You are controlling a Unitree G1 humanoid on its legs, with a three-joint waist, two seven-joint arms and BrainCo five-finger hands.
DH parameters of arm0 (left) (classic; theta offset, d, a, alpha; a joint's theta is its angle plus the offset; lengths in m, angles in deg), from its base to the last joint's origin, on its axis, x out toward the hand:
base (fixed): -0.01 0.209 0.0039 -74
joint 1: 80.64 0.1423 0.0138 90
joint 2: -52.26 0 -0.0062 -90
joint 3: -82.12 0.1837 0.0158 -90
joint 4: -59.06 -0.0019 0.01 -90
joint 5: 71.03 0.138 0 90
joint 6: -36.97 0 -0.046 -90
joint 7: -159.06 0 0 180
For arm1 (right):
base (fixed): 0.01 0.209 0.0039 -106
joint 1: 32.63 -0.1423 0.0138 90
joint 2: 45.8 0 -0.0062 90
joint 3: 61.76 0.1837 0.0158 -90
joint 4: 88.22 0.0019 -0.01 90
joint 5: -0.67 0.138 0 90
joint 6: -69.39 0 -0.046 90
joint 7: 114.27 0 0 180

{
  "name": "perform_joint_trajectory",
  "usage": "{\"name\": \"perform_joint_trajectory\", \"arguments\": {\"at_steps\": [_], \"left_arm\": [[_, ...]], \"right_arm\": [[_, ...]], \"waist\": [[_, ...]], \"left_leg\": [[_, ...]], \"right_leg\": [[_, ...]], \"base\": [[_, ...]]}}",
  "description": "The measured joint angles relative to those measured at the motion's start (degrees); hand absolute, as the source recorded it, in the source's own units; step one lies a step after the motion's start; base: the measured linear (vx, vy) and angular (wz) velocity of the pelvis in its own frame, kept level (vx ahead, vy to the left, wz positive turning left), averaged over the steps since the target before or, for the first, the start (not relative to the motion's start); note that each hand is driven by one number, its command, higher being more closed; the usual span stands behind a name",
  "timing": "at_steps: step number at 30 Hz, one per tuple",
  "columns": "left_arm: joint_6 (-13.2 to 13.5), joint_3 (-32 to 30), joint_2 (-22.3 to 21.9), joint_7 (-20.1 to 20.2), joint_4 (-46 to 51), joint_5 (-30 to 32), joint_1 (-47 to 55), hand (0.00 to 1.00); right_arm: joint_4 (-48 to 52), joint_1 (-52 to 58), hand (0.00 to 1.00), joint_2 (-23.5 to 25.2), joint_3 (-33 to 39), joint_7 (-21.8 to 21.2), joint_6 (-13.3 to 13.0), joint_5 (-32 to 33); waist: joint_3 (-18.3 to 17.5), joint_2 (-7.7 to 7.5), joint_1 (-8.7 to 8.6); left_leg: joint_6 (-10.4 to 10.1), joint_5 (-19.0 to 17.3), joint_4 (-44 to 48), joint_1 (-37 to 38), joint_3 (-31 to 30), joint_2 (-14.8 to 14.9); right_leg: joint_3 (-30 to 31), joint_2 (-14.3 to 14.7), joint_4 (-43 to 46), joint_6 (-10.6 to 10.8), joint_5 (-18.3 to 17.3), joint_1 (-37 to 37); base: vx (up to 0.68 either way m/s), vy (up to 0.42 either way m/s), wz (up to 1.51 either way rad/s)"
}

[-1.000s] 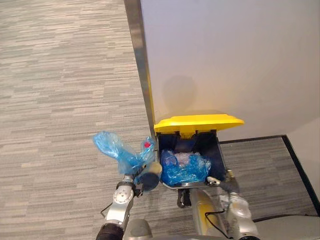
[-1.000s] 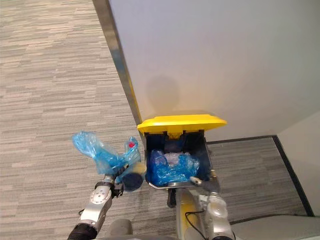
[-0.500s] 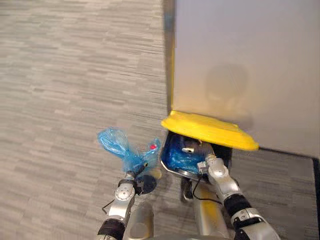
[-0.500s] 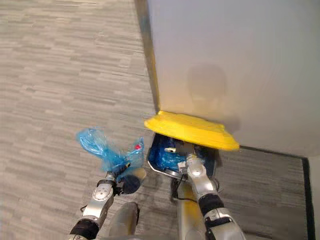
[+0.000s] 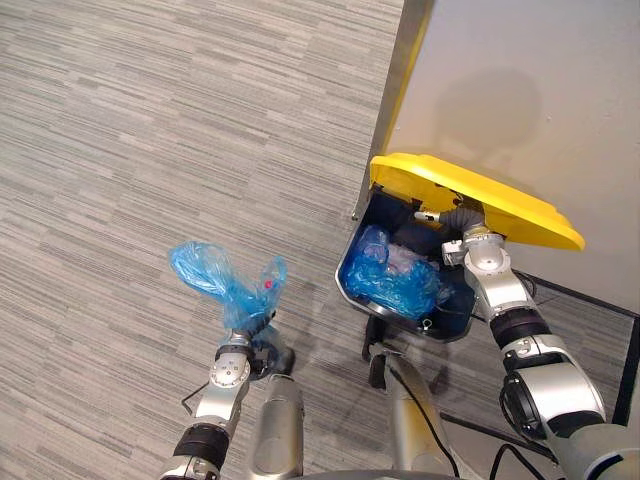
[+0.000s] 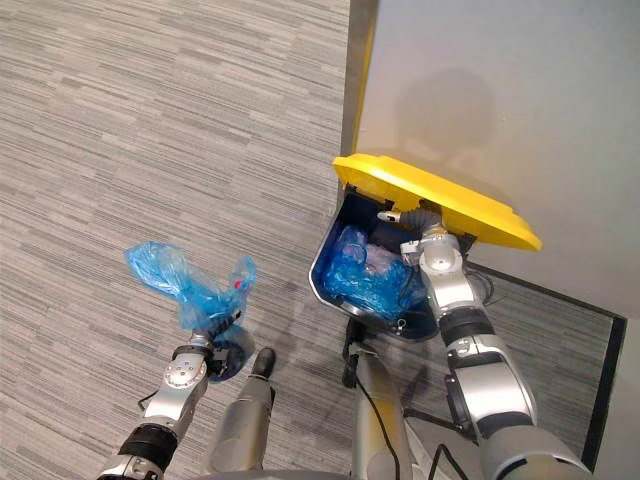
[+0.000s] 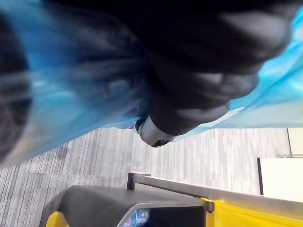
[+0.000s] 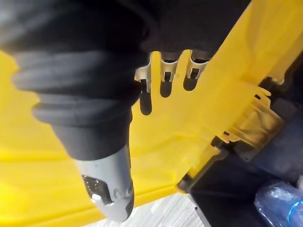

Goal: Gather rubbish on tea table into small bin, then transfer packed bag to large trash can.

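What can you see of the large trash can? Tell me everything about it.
The large trash can has a dark, plastic-looking body and a yellow lid, which is raised at a tilt. The right hand reaches beneath the lid, with its straight fingers against the underside. Crumpled blue plastic with some clear rubbish lies inside. The can stands on grey carpet, close against a white wall.
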Motion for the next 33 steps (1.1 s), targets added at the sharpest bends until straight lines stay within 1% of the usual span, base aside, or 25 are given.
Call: {"name": "perform_joint_trajectory", "arguments": {"at_steps": [2, 5, 6, 8, 10, 12, 14, 18, 19, 21, 24, 29, 30, 33], "left_arm": [[0.0, 0.1, 0.6, 0.0, 1.6, 0.0, 0.0, 1.00], [0.2, 0.2, 1.1, 0.1, 2.2, -1.1, -0.3, 1.00], [0.2, 0.2, 1.2, 0.2, 2.4, -1.3, -0.2, 1.00], [0.3, 0.7, 1.4, 0.3, 3.4, -1.4, 0.0, 1.00], [1.0, 2.4, 1.4, 0.5, 4.9, -1.7, 0.0, 1.00], [1.2, 2.8, 1.3, 1.3, 6.4, -2.0, 0.0, 1.00], [1.2, 3.3, 1.4, 1.5, 8.0, -2.5, 0.2, 1.00], [1.2, 5.0, 1.3, 1.9, 8.9, -3.2, 0.2, 1.00], [1.2, 5.3, 1.3, 2.6, 10.5, -3.3, 0.4, 1.00], [1.2, 6.0, 1.3, 2.7, 11.7, -3.3, 0.9, 1.00], [1.2, 7.3, 1.3, 2.9, 13.7, -3.8, 1.0, 1.00], [1.3, 12.4, 0.7, 4.1, 17.3, -4.4, -1.4, 1.00], [1.3, 15.1, 0.3, 4.2, 17.3, -5.0, -3.1, 1.00], [1.3, 18.6, -1.9, 4.9, 17.3, -5.4, -5.9, 1.00]], "right_arm": [[-1.0, -1.0, 0.00, -0.4, 0.0, 0.0, 0.0, 0.0], [-1.6, -2.3, 0.00, -1.1, -0.2, 0.0, 1.0, -0.1], [-1.6, -3.1, 0.00, -1.2, -0.2, 0.0, 1.2, -0.1], [-1.6, -4.1, 0.00, -1.4, -0.2, 0.0, 1.2, -0.1], [-1.6, -4.7, 0.00, -2.2, -0.2, -0.1, 1.2, -0.1], [-1.5, -4.9, 0.00, -2.6, -0.2, -0.1, 1.2, -0.2], [-1.5, -4.9, 0.00, -2.9, -0.2, -0.1, 1.3, -0.2], [-1.4, -4.9, 0.00, -4.0, -0.2, -0.1, 1.8, -0.2], [-0.9, -4.9, 0.00, -4.8, 0.0, -0.1, 1.8, -0.2], [-0.9, -4.8, 0.00, -5.0, 0.0, -0.2, 2.1, -0.2], [-1.0, -4.8, 0.00, -5.0, 0.0, -0.4, 2.5, -0.2], [-0.9, -4.7, 0.00, -5.0, 0.0, -1.3, 2.5, -0.2], [-0.9, -4.7, 0.00, -5.0, 0.1, -1.3, 2.5, -0.2], [-0.9, -4.7, 0.00, -5.0, 0.1, -1.3, 2.5, -0.2]], "waist": [[0.1, -0.19, -0.11], [0.2, -0.23, -0.52], [0.2, -0.24, -1.31], [0.3, -0.44, -1.59], [0.3, -0.44, -1.76], [0.3, -0.44, -2.15], [0.3, -0.44, -2.82], [0.4, -0.40, -3.28], [0.4, -0.39, -3.62], [0.4, -0.39, -3.72], [0.4, -0.32, -4.72], [0.5, -0.17, -5.42], [0.6, 0.07, -5.53], [0.8, 0.33, -5.99]], "left_leg": [[0.0, -0.1, 0.0, 0.0, 0.1, 0.0], [0.1, -0.3, 0.1, 1.1, 0.3, 0.0], [0.2, -0.4, 0.2, 1.2, 0.3, -0.1], [0.5, -0.7, 0.5, 1.4, 0.4, -0.1], [0.6, -1.3, 1.1, 1.8, 0.8, 0.0], [0.6, -1.5, 1.1, 2.1, 1.0, 0.0], [0.6, -1.6, 1.2, 2.1, 1.1, 0.0], [0.9, -2.9, 2.5, 3.2, 2.3, 0.7], [0.9, -3.1, 2.8, 3.3, 2.7, 0.8], [1.0, -3.5, 3.0, 3.7, 3.3, 0.9], [1.1, -3.7, 3.0, 4.6, 3.6, 0.9], [1.4, -4.2, 3.8, 5.3, 4.6, 0.9], [1.6, -4.5, 4.4, 5.4, 4.8, 0.8], [1.9, -4.8, 4.7, 5.7, 5.5, 0.7]], "right_leg": [[0.1, 0.0, -0.1, 0.0, 0.0, 0.1], [0.2, 0.0, -0.5, 0.0, 0.0, 1.3], [0.2, 0.0, -0.8, 0.0, 0.0, 1.7], [0.3, 0.0, -0.9, 0.0, 0.0, 1.9], [0.7, 0.4, -1.0, 0.0, 0.0, 2.5], [0.9, 0.5, -1.0, 0.0, 0.0, 2.7], [1.0, 0.5, -1.1, 0.0, 0.0, 2.8], [1.8, 1.4, -1.2, 0.0, 0.0, 3.8], [2.2, 1.7, -1.3, 0.0, 0.0, 3.8], [2.7, 2.0, -1.3, 0.0, 0.0, 3.9], [3.0, 2.2, -1.3, 0.0, 0.0, 4.4], [3.8, 2.2, -1.1, 0.0, 0.0, 4.7], [4.2, 2.3, -0.9, 0.0, 0.0, 4.7], [5.0, 2.2, -0.9, 0.2, 0.2, 4.7]], "base": [[0.05, 0.012, -0.01], [0.05, 0.027, -0.03], [0.00, 0.000, 0.00], [0.00, 0.008, -0.03], [0.02, 0.020, -0.12], [0.02, 0.009, -0.07], [0.02, 0.002, -0.08], [0.02, 0.009, -0.18], [0.01, 0.002, -0.17], [0.01, 0.006, -0.18], [0.03, 0.003, -0.08], [0.01, 0.009, -0.08], [0.00, 0.015, -0.11], [0.00, 0.019, -0.13]]}}
